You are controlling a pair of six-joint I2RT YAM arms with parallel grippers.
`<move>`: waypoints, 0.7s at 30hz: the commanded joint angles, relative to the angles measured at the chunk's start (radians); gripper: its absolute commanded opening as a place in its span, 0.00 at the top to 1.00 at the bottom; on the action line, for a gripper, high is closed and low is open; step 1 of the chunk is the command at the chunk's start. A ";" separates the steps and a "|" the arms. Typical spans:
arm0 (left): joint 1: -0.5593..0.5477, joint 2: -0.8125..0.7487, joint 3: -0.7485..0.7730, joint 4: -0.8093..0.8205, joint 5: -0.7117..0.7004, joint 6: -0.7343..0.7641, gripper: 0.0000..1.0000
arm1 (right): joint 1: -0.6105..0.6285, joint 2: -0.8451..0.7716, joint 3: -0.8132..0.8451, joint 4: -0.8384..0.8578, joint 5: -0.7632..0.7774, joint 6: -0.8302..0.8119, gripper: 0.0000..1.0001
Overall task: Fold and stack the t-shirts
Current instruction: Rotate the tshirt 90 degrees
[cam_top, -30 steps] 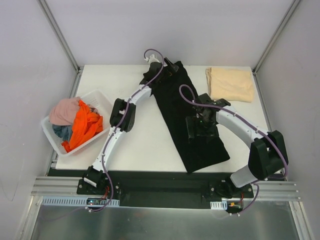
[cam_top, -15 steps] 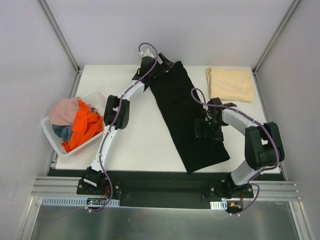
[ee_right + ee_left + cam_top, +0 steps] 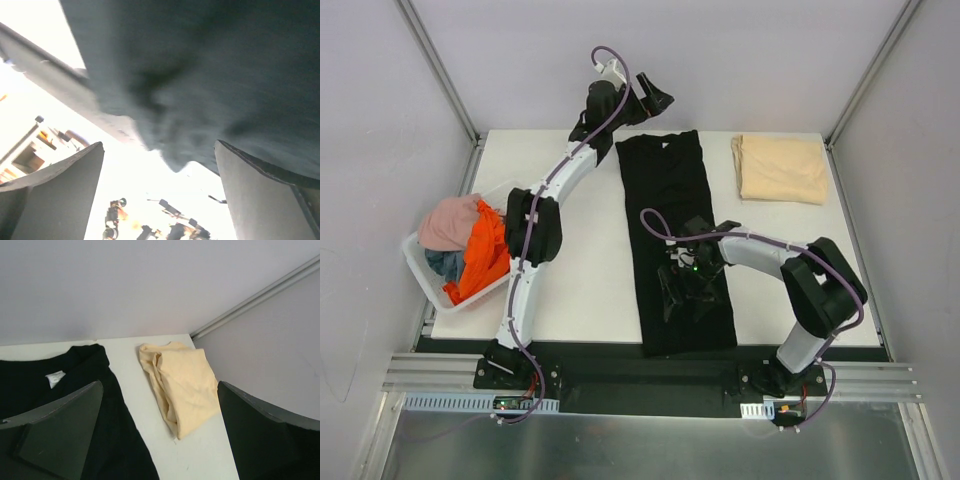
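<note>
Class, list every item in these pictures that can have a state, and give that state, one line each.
black t-shirt, laid flat in a long strip.
tan t-shirt, folded.
basket, filled with crumpled t-shirts.
left hand, open, empty, raised.
right hand, open, low at the black t-shirt.

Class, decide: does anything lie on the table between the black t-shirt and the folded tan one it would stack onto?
Nothing visible does. A bare strip of table separates the black t-shirt from the tan t-shirt. The right pincer sits over the black shirt's near half, off that path.
</note>
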 commanded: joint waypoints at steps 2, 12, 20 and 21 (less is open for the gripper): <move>0.014 -0.156 -0.121 -0.070 0.026 0.091 0.01 | 0.077 0.023 0.181 -0.046 -0.094 -0.034 0.03; -0.020 -0.270 -0.469 -0.208 0.182 0.029 0.01 | -0.115 -0.148 0.093 -0.083 0.121 -0.036 0.03; -0.093 -0.140 -0.455 -0.366 0.153 0.036 0.01 | -0.357 -0.279 0.014 -0.043 0.063 -0.082 0.03; -0.093 -0.117 -0.430 -0.393 0.132 0.044 0.01 | -0.361 -0.282 0.011 -0.040 0.062 -0.079 0.03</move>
